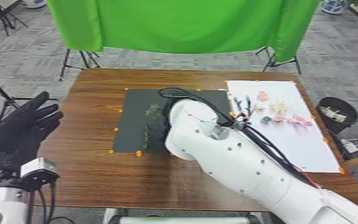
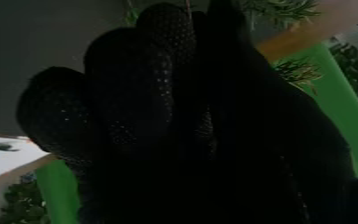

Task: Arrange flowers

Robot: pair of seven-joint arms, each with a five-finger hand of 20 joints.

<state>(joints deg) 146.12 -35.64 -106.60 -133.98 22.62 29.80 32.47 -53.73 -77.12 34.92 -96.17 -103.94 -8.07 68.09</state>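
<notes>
Flowers [image 1: 278, 109] on the white sheet [image 1: 309, 150], roughly 3 o'clock from the right hand [image 2: 184, 125], head view. Right hand's over the dark mat [image 1: 133, 122]; can't tell if it's open, closed or gripping. Green sprig [image 1: 154, 111] just beside it at 9 o'clock, long axis near 12–6. Left hand [image 1: 23, 129] open, well apart at 9 o'clock. Right arm's nearer; my read, next flower needs a 3 o'clock traverse.

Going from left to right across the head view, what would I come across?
Left hand → dark mat with green sprigs → white sheet with flowers → black bin.
</notes>
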